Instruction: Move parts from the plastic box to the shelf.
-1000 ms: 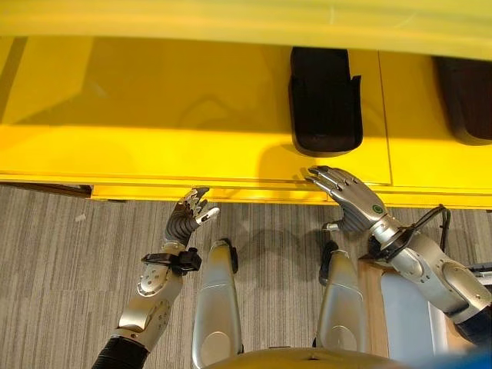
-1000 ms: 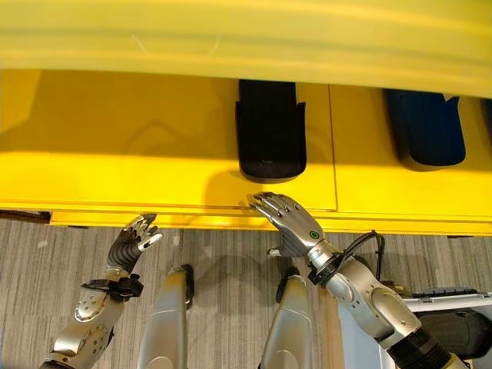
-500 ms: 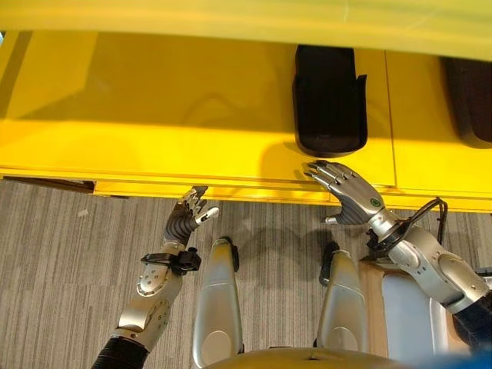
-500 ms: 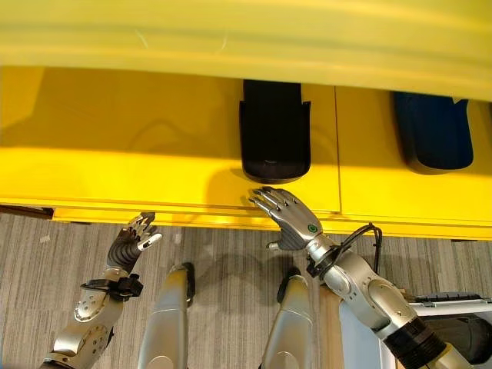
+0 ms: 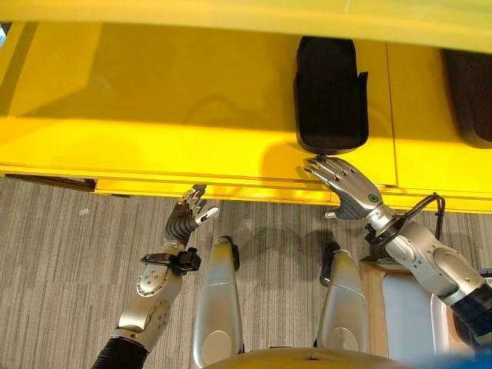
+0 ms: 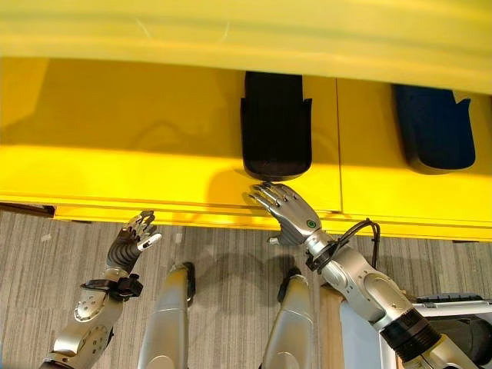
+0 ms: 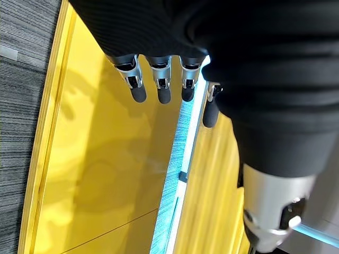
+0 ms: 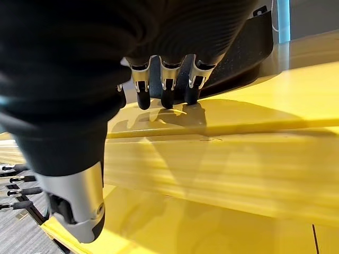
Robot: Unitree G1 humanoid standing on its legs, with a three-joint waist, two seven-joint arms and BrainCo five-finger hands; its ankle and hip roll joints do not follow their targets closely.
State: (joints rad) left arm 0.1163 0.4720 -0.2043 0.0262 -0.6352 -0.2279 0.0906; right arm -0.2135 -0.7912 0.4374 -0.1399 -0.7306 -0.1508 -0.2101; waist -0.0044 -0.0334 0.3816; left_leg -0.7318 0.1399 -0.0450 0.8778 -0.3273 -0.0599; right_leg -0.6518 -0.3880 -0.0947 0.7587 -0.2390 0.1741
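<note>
Slightly nearer the part (image 6: 277, 123) now, the right hand (image 6: 288, 215) hovers with fingers relaxed just off its end; it lies placed on the shelf (image 6: 115, 131). Left hand (image 6: 129, 242) idles, loosely spread.

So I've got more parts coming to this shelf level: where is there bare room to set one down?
The widest bare patch of the yellow shelf lies left of the black part. A narrower strip sits between that part and the dark part further right. The right hand, open, crowds the front edge below the black part; the left hand, also open, is over the floor.
</note>
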